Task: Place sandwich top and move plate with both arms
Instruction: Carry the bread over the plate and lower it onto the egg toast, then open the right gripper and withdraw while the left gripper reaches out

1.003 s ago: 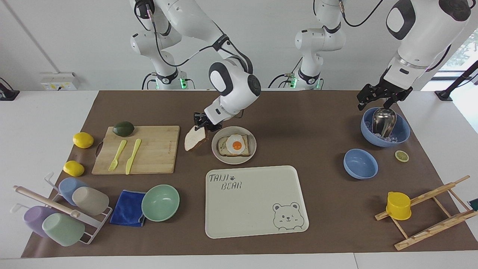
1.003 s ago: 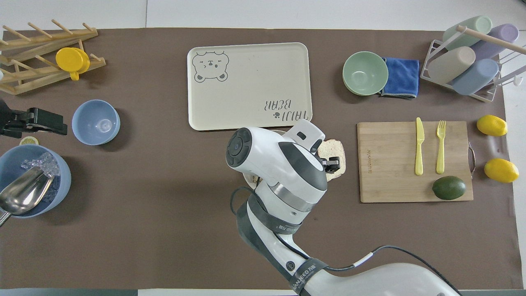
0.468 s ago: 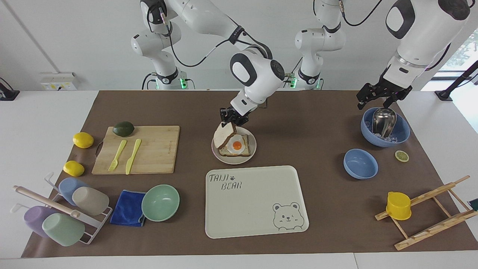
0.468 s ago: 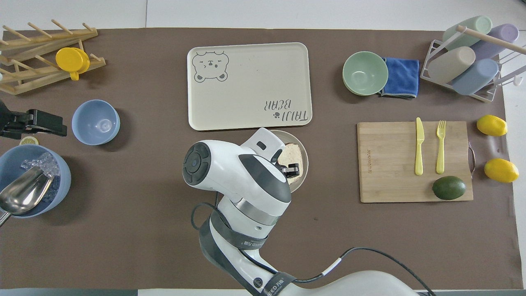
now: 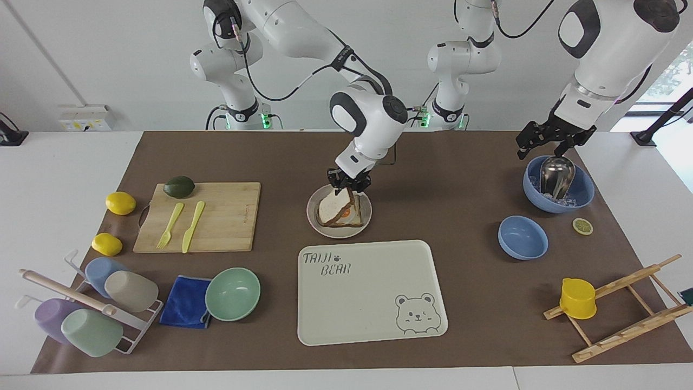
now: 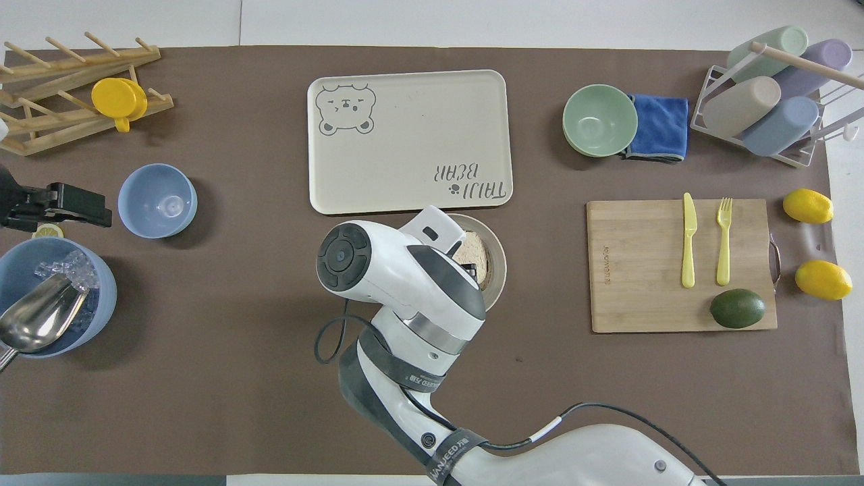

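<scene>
Brown mat underfoot, the right gripper [image 5: 350, 187] pinches the bread top [image 5: 333, 204] tilted over the egg on the plate [image 5: 319, 226]; released askew, it may slide off; the left gripper [image 5: 547, 142] waits, open, over an ice bowl [image 5: 582, 196].

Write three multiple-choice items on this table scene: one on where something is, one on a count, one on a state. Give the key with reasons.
1. Where is the right hand?
A. over the plate
B. over the cutting board
C. over the tray

2. How many lemons lie beside the cutting board?
A. one
B. two
C. four

3. How is the sandwich top?
A. flat on the tray
B. tilted, gripped by the right hand over the egg slice
C. lying on the cutting board

Key: 1 A, the hand hangs above the plate. 2 B, one lemon and a second lemon sit at its end. 3 B, the slice slants down from the shut hand, part of the fried egg showing under it.
</scene>
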